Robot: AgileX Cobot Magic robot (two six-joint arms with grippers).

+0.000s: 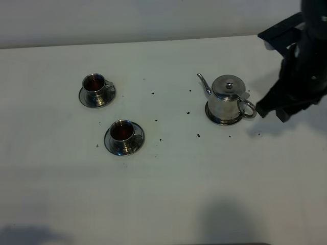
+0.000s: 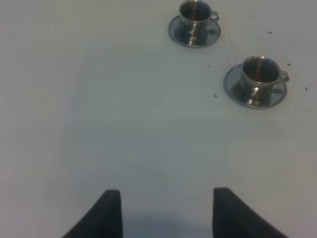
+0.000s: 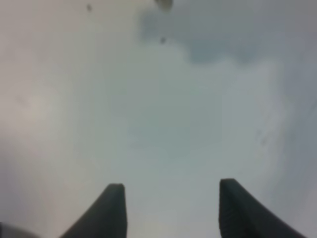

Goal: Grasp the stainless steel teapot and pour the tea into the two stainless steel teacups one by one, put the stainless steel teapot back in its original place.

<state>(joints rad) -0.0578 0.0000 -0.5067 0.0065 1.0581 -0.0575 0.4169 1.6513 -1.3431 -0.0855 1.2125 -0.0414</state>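
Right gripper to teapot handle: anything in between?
Nothing visible. The right gripper sits just beside the loop handle of the stainless steel teapot, which stands on its disc; only bare table shows in the gap. Both teacups are far off on the other side.

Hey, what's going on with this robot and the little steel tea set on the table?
Nothing is being held right now. The stainless steel teapot sits on its round steel disc, and the right gripper is beside its handle with jaws open and empty. Both steel teacups stand on their saucers to the left, each with dark liquid inside, so pouring looks done. The left gripper is open too, over bare table short of the cups. Dark specks dot the white table.
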